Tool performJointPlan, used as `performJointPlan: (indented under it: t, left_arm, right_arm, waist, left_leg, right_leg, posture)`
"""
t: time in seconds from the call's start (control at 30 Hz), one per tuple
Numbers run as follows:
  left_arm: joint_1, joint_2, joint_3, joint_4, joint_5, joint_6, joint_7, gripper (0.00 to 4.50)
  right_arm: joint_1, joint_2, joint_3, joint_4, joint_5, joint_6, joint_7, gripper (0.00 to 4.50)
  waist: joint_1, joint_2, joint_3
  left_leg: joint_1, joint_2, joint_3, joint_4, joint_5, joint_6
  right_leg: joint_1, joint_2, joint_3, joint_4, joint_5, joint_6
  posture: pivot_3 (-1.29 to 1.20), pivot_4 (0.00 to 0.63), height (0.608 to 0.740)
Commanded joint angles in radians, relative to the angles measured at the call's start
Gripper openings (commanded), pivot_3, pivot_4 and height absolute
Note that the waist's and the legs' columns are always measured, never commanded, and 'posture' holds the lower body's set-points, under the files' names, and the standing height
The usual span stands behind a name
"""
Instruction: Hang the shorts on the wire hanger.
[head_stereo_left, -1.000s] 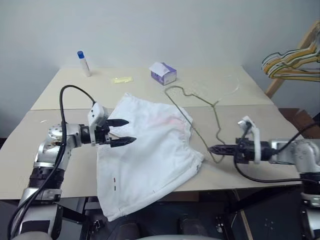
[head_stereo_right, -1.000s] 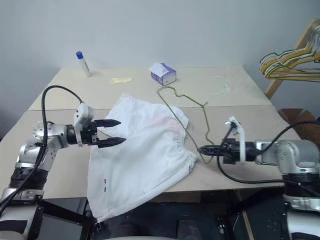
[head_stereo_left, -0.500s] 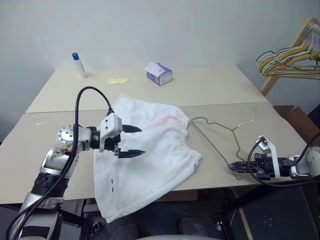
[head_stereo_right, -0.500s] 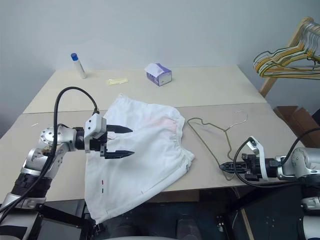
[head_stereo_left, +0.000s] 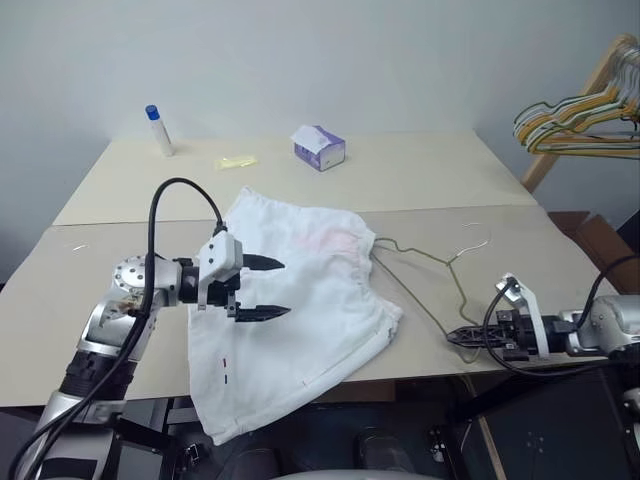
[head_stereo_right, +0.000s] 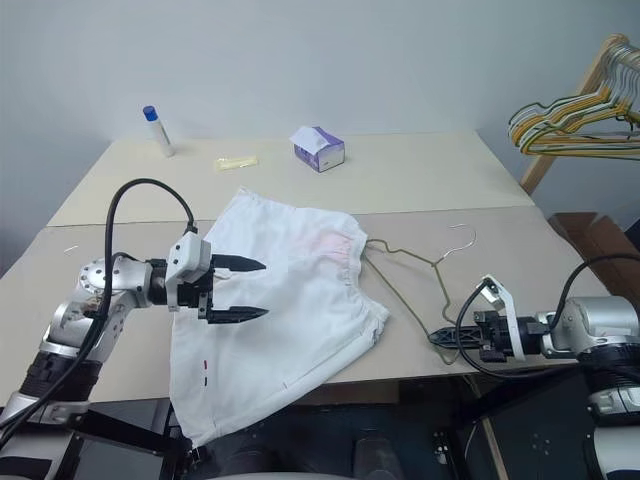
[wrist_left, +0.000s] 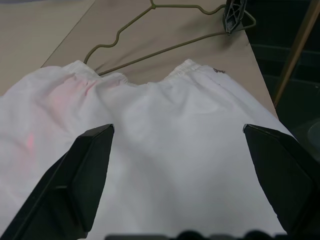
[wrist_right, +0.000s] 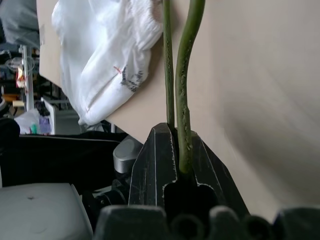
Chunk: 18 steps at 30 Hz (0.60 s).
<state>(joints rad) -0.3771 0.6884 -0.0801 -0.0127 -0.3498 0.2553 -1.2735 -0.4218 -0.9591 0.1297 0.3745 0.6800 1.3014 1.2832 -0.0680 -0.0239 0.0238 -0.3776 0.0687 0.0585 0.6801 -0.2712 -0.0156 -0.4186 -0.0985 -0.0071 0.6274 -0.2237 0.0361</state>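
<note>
Left gripper fingers spread wide, hovering over shorts, gripping nothing. Right gripper fingers clamped on wire hanger at its corner by table's near edge. Shorts lie flat mid-table, one leg drooping over front edge; hanger lies beside waistband, hook pointing away. Left wrist view brings out pink stain; right wrist view shows wire pinched between closed fingers, plus small dark mark on cloth. No readable writing. Beige table, pale wall; blue-capped tube, purple box, coloured hangers on wooden rack.
</note>
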Motion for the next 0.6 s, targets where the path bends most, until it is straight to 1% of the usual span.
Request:
performJointPlan:
  t: [0.03,0.17,0.3,0.4,0.5,0.6]
  left_arm:
    - [0.004,0.011,0.023,-0.038,-0.006,-0.024,0.012,4.47]
    - [0.013,0.009,0.015,-0.042,0.004,-0.029,0.021,4.47]
    - [0.014,0.006,0.009,-0.040,0.015,-0.038,0.032,4.47]
    - [0.012,0.003,0.006,-0.038,0.017,-0.039,0.036,4.47]
    - [0.010,0.001,0.001,-0.037,0.021,-0.043,0.041,4.47]
    - [0.010,-0.003,-0.005,-0.034,0.032,-0.050,0.051,4.47]
  right_arm:
    - [0.002,-0.049,0.007,-0.071,0.002,-0.047,0.078,0.00]
    - [-0.005,-0.056,0.057,-0.108,-0.024,-0.066,0.108,0.00]
    - [-0.083,-0.014,0.107,-0.015,-0.086,-0.080,0.092,0.00]
    - [-0.152,0.016,0.148,0.068,-0.138,-0.117,0.115,0.00]
    - [-0.223,0.045,0.189,0.150,-0.184,-0.153,0.153,0.00]
    - [-0.271,0.062,0.244,0.203,-0.226,-0.184,0.220,0.00]
  waist:
    - [0.001,0.000,0.000]
    - [0.002,0.000,0.000]
    - [0.000,0.000,0.000]
    - [0.001,0.000,0.000]
    - [0.002,0.000,0.000]
    - [0.003,0.000,0.000]
  left_leg:
    - [0.000,0.000,0.000,0.000,0.000,0.000]
    - [0.000,0.000,0.000,0.000,0.000,0.000]
    - [0.002,0.000,0.000,0.000,0.000,0.000]
    - [0.002,0.000,0.000,0.000,0.000,0.000]
    - [0.001,0.000,0.000,0.000,0.000,0.000]
    - [0.001,0.000,0.000,0.000,0.000,0.000]
  right_leg:
    - [0.000,0.000,0.000,0.000,0.000,0.000]
    - [0.000,0.000,0.000,0.000,0.000,0.000]
    - [0.001,0.000,0.000,0.001,0.000,0.000]
    - [0.000,0.000,0.001,0.001,0.000,0.000]
    - [0.000,0.000,0.000,0.001,0.000,0.000]
    - [0.000,0.000,0.000,0.001,0.000,0.000]
  posture:
    - [-0.04,0.000,0.740]
    - [-0.04,0.000,0.740]
    - [-0.04,0.000,0.740]
    - [-0.03,0.000,0.740]
    - [-0.02,0.000,0.740]
    - [-0.01,0.000,0.740]
